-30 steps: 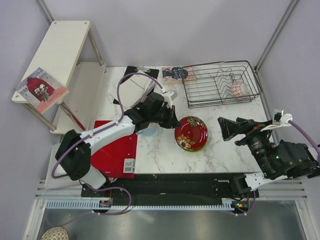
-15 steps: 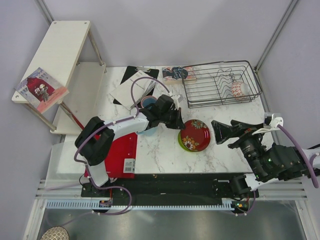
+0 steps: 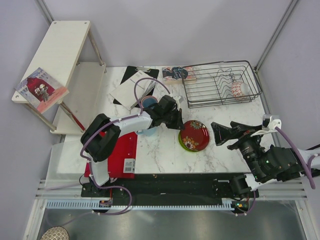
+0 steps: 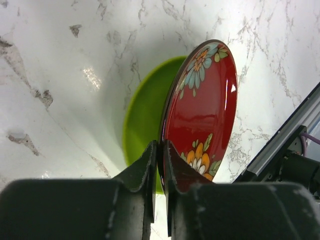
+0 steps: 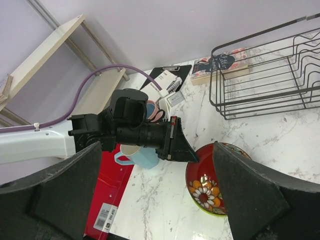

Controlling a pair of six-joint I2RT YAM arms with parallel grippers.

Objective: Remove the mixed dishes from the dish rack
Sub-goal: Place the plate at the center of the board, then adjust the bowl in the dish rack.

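Observation:
My left gripper [image 3: 176, 123] is shut on the rim of the dark red floral plate [image 3: 194, 135]. It holds the plate tilted, low over the lime-green plate [image 3: 181, 143] lying on the table. The left wrist view shows the gripper [image 4: 160, 150] pinching the red plate [image 4: 205, 107] above the green plate [image 4: 142, 115]. My right gripper [image 3: 216, 132] is open and empty, just right of the plates. The light blue handled mug [image 5: 139, 156] and the pink cup [image 5: 159, 112] stand behind the left arm. The dish rack [image 3: 220, 82] at the back right holds the small red-patterned bowl [image 3: 239, 90].
A flat red board [image 3: 117, 150] lies at the table's left front. A black clipboard with papers [image 3: 132, 82] and a small book [image 3: 175, 74] lie at the back. The pale wooden shelf unit [image 3: 55, 55] stands at the far left.
My left gripper has lowered the red floral plate onto or just above the green plate. My right gripper has moved slightly left, toward the plates.

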